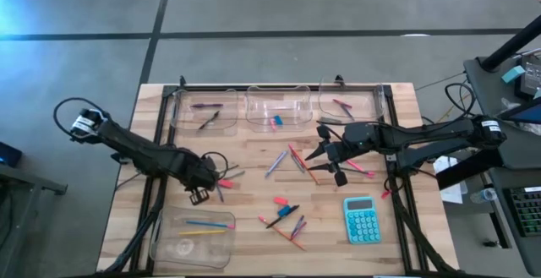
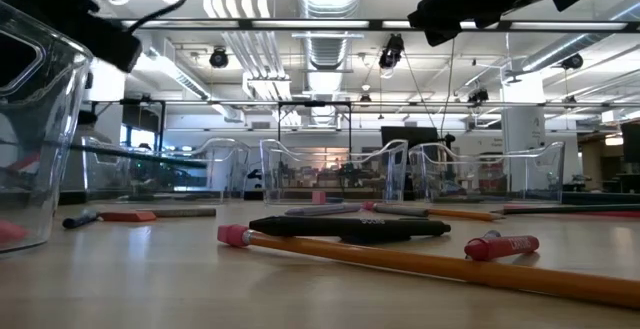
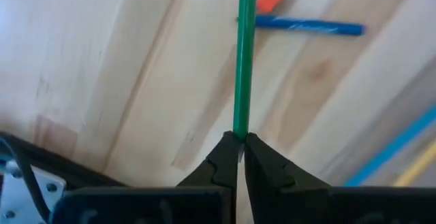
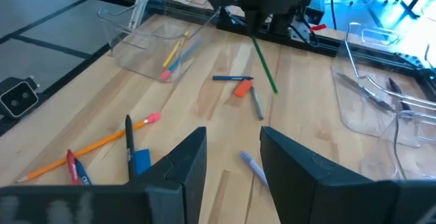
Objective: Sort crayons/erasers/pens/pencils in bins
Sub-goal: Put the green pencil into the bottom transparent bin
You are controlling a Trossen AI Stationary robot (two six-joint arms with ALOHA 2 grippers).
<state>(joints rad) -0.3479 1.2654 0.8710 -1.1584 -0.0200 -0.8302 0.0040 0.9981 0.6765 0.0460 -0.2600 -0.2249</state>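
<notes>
Left gripper [image 3: 240, 146] clamped on a green pencil [image 3: 243, 54], lifted above the table's left-centre — carry step. Next, I judge: swing to the near-left pencil bin [image 1: 193, 239] and let go over it. Farther off, right gripper [image 1: 331, 160] hovers part-open, empty, mid-table.

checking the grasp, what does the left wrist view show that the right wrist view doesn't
Left wrist only: a close-up of the left gripper with jaws shut on the green pencil.
Right wrist only: the right gripper with jaws open and empty, the bin holding pencils, the orange pencil.
Both: the green pencil, the blue stick and the wooden table.
</notes>
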